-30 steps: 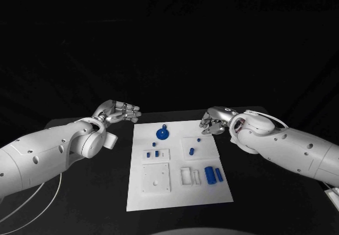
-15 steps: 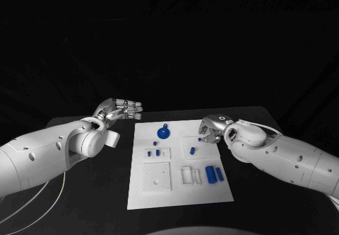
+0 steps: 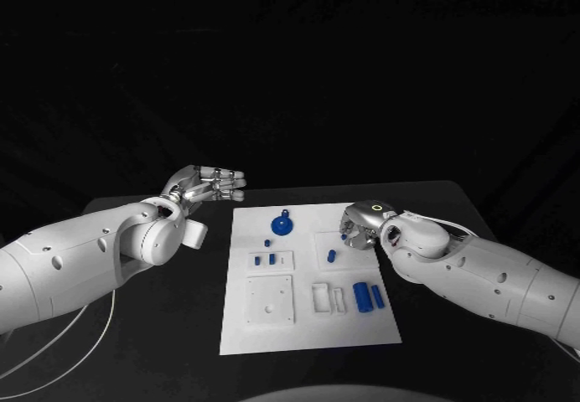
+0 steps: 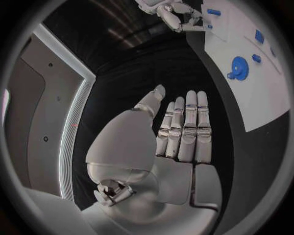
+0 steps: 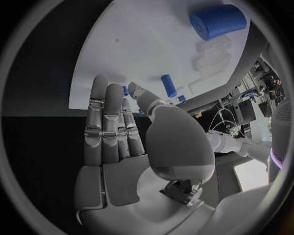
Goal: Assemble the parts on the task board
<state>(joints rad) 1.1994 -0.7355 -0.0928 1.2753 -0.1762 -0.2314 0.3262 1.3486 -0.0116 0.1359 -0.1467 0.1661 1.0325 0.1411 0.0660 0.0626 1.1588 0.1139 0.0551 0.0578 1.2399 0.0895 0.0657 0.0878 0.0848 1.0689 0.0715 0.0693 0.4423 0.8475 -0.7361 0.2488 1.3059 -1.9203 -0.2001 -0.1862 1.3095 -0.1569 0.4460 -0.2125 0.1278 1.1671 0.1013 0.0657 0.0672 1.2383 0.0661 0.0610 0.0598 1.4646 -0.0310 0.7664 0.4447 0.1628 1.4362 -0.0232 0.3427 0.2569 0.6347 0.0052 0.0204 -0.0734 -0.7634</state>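
Observation:
The white task board (image 3: 308,322) lies in the middle of the black table. On it are a blue gear (image 3: 281,224), two small blue pegs (image 3: 264,260) in a white block, and two blue cylinders (image 3: 367,296) near the right edge. More small blue pieces (image 3: 333,254) stand on a raised block. My right hand (image 3: 359,224) hovers at the board's right edge beside that block, fingers curled and holding nothing; its wrist view shows the hand (image 5: 122,127) over the board (image 5: 141,49), with a blue cylinder (image 5: 217,22) and a peg (image 5: 168,85) beyond. My left hand (image 3: 212,186) is raised left of the board, fingers extended, empty.
A white square plate (image 3: 268,301) with a hole and a small white bracket (image 3: 326,299) lie on the board's near half. From the left wrist I see the left hand (image 4: 178,132), the gear (image 4: 239,67) and the right hand (image 4: 174,12). A thin white cable (image 3: 73,339) runs along the table's left.
My right hand has come down and inward, from off the board's far right corner to beside the raised block. The left hand has lifted slightly.

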